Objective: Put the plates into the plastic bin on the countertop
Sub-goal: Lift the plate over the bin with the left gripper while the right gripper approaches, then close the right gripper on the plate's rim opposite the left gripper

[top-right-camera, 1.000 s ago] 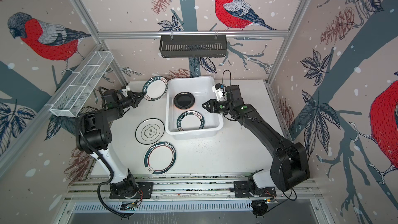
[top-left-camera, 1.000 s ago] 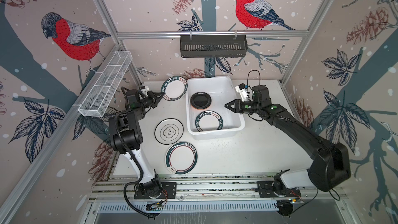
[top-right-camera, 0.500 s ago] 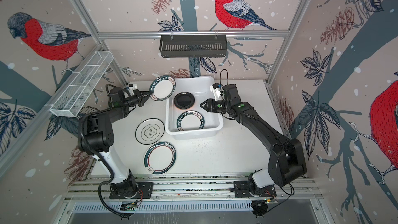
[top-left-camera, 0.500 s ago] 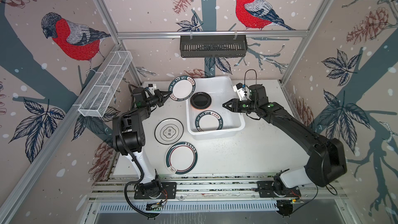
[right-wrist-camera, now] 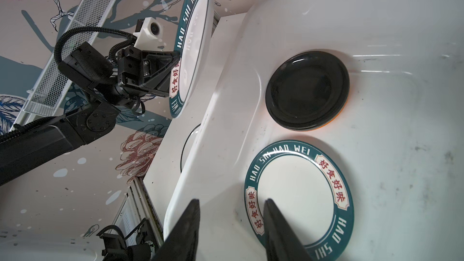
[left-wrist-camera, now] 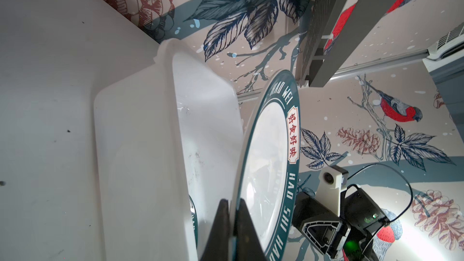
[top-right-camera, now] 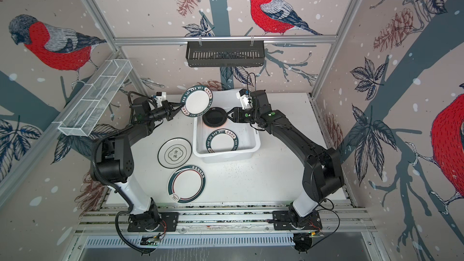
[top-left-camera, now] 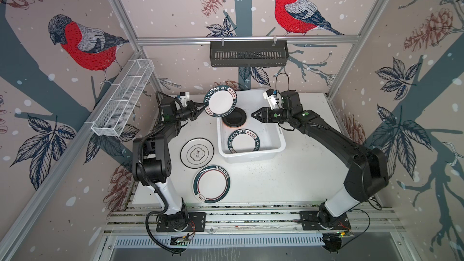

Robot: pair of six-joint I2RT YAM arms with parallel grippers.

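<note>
- Green-rimmed plate (top-left-camera: 220,101) is clamped by its rim in the left claw (top-left-camera: 202,108) and tilted on edge at the far-left corner of the plastic bin (top-left-camera: 251,156); the bin's interior lies to the right and below.
- Right claw (top-left-camera: 253,116) is seen apart and empty over the bin.

In a top view I see a black slotted rack (top-left-camera: 248,53) at 12 o'clock, hanging from an aluminium rail (top-left-camera: 175,40). A white wire-mesh basket (top-left-camera: 123,104) sits at 9 o'clock, fixed along the side rail. The wallpaper shows 2 whole red-breasted birds, 1 (top-left-camera: 293,12) at 1 o'clock and 1 (top-left-camera: 82,43) at 10 o'clock.
</note>
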